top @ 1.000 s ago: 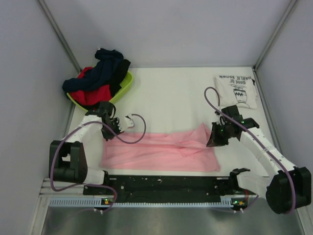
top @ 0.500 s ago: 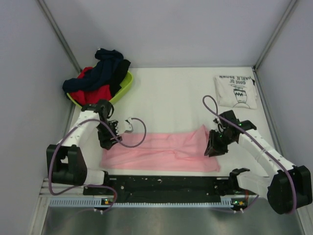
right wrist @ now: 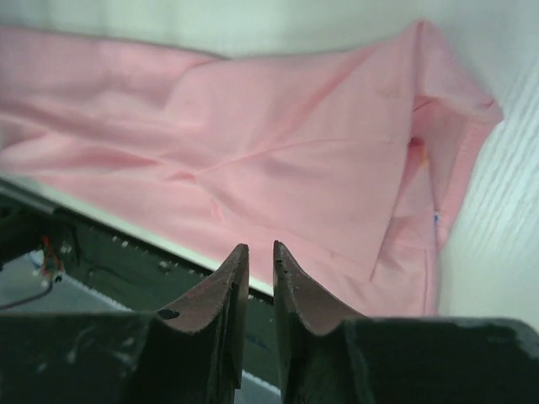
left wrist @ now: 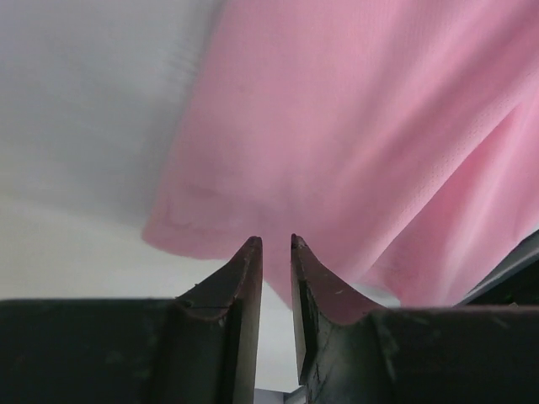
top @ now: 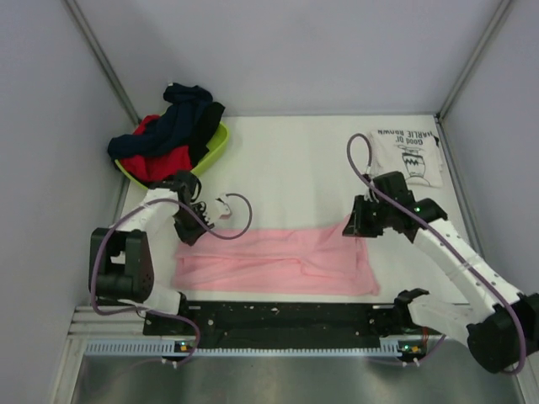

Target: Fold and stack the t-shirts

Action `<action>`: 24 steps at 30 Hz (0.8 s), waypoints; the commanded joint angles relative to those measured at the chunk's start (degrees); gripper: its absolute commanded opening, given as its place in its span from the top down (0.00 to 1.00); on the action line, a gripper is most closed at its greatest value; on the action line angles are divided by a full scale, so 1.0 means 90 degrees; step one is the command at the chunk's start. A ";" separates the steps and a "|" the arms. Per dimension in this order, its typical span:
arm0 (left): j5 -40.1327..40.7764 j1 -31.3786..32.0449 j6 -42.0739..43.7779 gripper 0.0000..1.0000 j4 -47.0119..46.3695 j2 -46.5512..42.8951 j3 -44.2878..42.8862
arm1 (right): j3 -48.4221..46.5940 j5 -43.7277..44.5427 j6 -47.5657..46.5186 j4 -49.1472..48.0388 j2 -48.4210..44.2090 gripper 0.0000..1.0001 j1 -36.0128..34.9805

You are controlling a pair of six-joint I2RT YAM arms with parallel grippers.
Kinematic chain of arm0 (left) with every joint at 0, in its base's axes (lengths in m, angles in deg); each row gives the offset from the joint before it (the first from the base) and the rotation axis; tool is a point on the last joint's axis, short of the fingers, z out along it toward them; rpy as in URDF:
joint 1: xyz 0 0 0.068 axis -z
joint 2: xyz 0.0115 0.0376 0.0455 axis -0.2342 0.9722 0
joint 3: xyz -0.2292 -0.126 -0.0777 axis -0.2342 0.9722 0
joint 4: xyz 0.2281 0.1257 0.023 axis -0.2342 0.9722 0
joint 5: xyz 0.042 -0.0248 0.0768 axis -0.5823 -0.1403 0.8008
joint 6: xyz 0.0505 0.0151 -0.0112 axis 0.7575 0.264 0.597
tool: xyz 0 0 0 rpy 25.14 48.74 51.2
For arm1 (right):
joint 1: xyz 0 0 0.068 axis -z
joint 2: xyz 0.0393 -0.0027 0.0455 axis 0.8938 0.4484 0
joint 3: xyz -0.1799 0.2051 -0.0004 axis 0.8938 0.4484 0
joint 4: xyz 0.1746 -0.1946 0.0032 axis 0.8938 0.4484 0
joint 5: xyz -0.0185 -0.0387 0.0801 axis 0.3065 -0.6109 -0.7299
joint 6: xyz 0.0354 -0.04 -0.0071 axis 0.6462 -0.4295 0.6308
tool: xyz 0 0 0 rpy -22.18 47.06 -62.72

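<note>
The light-pink t-shirt (top: 278,261) lies spread as a long band along the near part of the white table; it also shows in the left wrist view (left wrist: 354,126) and the right wrist view (right wrist: 295,143). The white t-shirt with black lettering (top: 408,156) lies folded at the far right. My left gripper (top: 189,229) (left wrist: 276,242) hovers over the pink shirt's far left corner, jaws nearly together and empty. My right gripper (top: 354,225) (right wrist: 257,247) hovers over the shirt's far right corner, jaws nearly together and empty.
A lime-green basket (top: 217,143) heaped with dark blue, red and black clothes (top: 168,135) stands at the far left. The black base rail (top: 286,316) runs along the near table edge. Grey walls enclose the table on three sides.
My right gripper has risen and moved away from the pink shirt's right edge, and the raised fold there still stands up. My left gripper shifted slightly near the left corner.
</note>
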 commanded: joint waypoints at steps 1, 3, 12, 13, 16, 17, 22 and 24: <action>0.0648 0.0017 -0.0186 0.75 -0.0854 0.0041 0.0956 | 0.0514 0.1441 0.0390 -0.0996 0.0891 0.83 -0.0051; 0.0952 0.0017 -0.0176 0.75 -0.1245 0.0022 0.1386 | 0.0845 0.1814 0.0420 -0.1297 0.1135 0.80 0.0075; 0.0175 0.0017 0.0038 0.47 0.0000 -0.0358 0.0698 | 0.1619 0.1337 0.0382 -0.1670 0.0894 0.71 0.0730; -0.0147 0.0017 0.0145 0.41 0.0303 -0.0436 0.0424 | 0.1609 0.1259 0.0362 -0.1680 0.0689 0.70 0.0730; -0.0881 0.0007 0.0117 0.32 0.0472 -0.0554 -0.0377 | 0.1580 0.1083 0.0333 -0.1748 0.0317 0.68 0.0672; -0.1086 0.0017 0.0069 0.32 0.0375 -0.0516 -0.0582 | 0.1589 0.1005 0.0284 -0.1864 0.0258 0.67 0.0623; -0.1742 0.0270 -0.0986 0.37 -0.1050 0.0040 -0.0975 | 0.1794 0.0809 0.0196 -0.2703 0.0666 0.65 0.0564; -0.1772 0.0552 -0.1181 0.37 -0.1595 0.0274 -0.0820 | 0.1756 0.0673 0.0186 -0.2987 0.1018 0.65 0.0564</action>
